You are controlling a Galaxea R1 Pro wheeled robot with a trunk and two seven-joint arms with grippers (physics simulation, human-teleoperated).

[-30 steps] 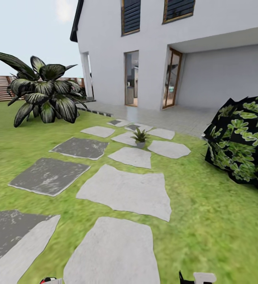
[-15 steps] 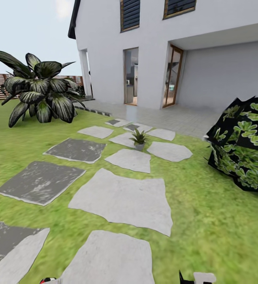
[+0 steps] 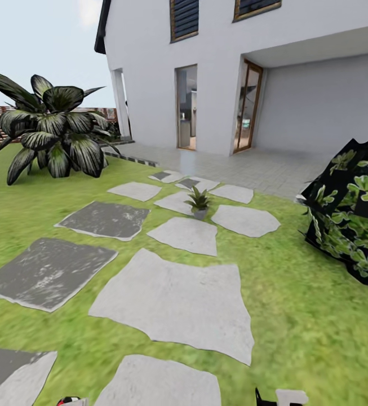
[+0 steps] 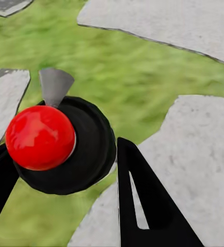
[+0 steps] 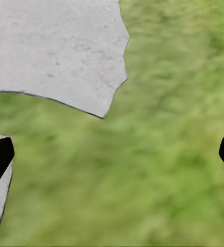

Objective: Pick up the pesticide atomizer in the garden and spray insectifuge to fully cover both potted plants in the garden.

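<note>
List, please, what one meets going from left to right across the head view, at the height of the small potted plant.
Big dark-leaved plant → dark stepping stone → potted plant → pale stepping stone → dark leafy bush.

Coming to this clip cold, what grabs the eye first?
The glossy red ball top of a black object sits between the left claw fingers, over grass and stepping stones. Ahead on the stone path, one small potted plant stands before the white house, with a big dark-leaved plant at left.

White house behind lawn with stepping stones.
</note>
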